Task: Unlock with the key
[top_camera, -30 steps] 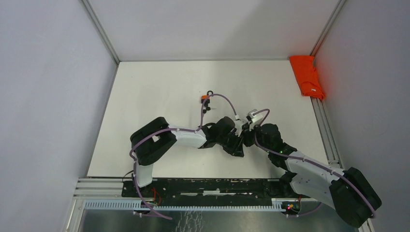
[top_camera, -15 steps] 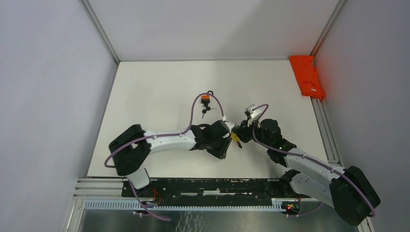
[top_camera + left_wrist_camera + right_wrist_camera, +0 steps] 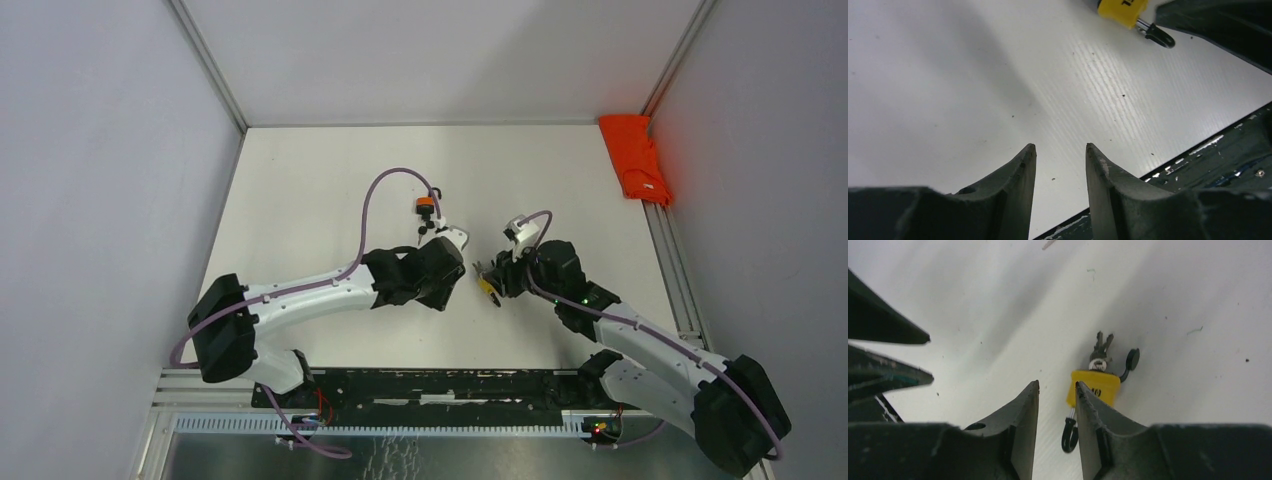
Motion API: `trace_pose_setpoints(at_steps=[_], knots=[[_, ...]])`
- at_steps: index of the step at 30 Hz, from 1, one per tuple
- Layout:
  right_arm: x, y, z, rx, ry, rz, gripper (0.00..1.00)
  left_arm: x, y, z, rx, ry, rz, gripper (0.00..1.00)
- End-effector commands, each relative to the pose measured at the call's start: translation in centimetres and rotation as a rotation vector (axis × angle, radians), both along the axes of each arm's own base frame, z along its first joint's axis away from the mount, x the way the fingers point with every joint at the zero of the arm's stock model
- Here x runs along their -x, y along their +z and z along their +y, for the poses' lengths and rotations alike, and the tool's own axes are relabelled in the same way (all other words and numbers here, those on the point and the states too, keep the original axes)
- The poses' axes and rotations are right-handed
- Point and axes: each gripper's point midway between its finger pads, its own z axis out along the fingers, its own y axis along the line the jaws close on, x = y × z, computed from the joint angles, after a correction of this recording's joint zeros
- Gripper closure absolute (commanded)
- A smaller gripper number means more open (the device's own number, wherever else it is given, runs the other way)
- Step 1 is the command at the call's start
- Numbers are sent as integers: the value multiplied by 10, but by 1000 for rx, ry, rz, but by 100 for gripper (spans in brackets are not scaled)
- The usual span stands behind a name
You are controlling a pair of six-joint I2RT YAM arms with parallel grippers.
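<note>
You have the white table [image 3: 300, 200] filling the middle of the overhead view. The left arm [image 3: 300, 290] reaches in from the lower left and the right arm [image 3: 640, 335] from the lower right, their ends nearly meeting at centre. An orange cloth [image 3: 635, 155] lies at the table's upper right corner.

Your left gripper [image 3: 1060, 147] is released: in its wrist view the two fingers stand apart with only bare table between them. Your right gripper [image 3: 1056, 385] is released too, fingers parted low over the table.

The yellow padlock [image 3: 1094, 387] lies flat on the table at the centre of the overhead view, between the two grippers. (In the right wrist view its body sits just past the fingertip on the frame's right, and its black shackle [image 3: 1068, 434] shows in the gap between the fingers.) A second, orange padlock [image 3: 425, 206] lies just above the left gripper. The keys [image 3: 1100, 347] stick out from the yellow padlock's upper end, beside a small black tab [image 3: 1132, 359].
</note>
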Motion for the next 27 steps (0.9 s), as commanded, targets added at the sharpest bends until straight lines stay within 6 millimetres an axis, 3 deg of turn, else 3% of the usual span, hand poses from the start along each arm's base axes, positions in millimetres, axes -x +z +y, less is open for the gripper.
trace_pose_setpoints(at_steps=[1, 8, 23, 26, 27], knots=[[20, -15, -13, 29, -1, 57, 61, -21, 19, 9, 11, 76, -66, 52], [32, -30, -14, -7, -16, 108, 60, -41, 37, 20, 93, 132, -86, 50], [40, -65, -10, 53, -24, 212, 60, -37, 35, 41, 132, 160, -90, 50], [37, -71, -13, 79, -52, 223, 67, -35, 34, 44, 135, 158, -90, 50], [35, -74, -16, 90, -70, 229, 75, -35, 34, 45, 138, 160, -93, 50]])
